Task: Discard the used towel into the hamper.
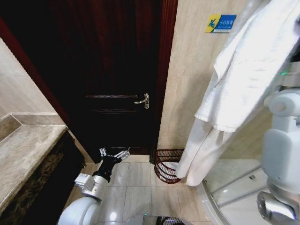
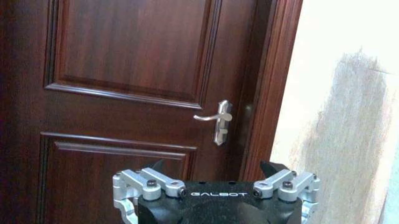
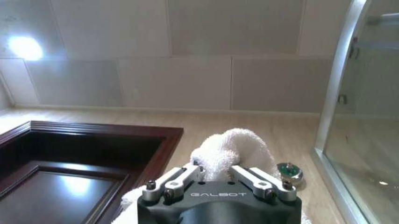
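Right gripper (image 3: 217,179) raised high, fingers (image 3: 181,177) clamped on the white fluffy towel (image 1: 243,75), draped long so its lower end hung just above the round reddish-brown wire hamper (image 1: 165,165) on the floor beside the dark door; left gripper (image 1: 115,153) low, idle, fingers wide

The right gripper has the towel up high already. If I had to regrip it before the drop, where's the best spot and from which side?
Judging by the head view, the towel hangs long from the right gripper, its tail reaching the hamper. Regrip probably at the bunched top fold, just under the present hold, coming from the door side. The left gripper sits low, open.
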Tool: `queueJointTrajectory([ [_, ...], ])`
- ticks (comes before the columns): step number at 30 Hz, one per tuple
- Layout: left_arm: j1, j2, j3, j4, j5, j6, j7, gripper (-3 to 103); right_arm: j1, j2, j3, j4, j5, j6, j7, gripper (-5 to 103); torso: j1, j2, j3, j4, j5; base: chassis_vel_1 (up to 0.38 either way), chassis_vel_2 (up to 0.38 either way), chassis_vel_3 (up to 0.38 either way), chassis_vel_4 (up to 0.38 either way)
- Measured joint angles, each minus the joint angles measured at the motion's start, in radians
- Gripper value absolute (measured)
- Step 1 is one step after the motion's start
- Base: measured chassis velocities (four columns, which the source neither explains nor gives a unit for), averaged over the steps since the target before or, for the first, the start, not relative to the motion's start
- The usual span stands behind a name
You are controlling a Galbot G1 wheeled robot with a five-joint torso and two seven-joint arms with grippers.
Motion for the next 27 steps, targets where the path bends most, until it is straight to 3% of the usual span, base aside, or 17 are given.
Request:
queueJointTrajectory([
  [15,0.000,0.000,0.000,0.000,0.000,0.000,0.000,100,0.087,0.063,-0.039,-0.042,-0.028,0.000,-0.004,8,0.000,0.000,0.000,0.0000,0.0000,0.000,0.000,0.000,0.000],
  [27,0.000,0.000,0.000,0.000,0.000,0.000,0.000,100,0.104,0.203,-0.080,-0.097,-0.110,0.030,-0.029,8,0.000,0.000,0.000,0.0001,-0.0003,0.000,0.000,0.000,0.000],
])
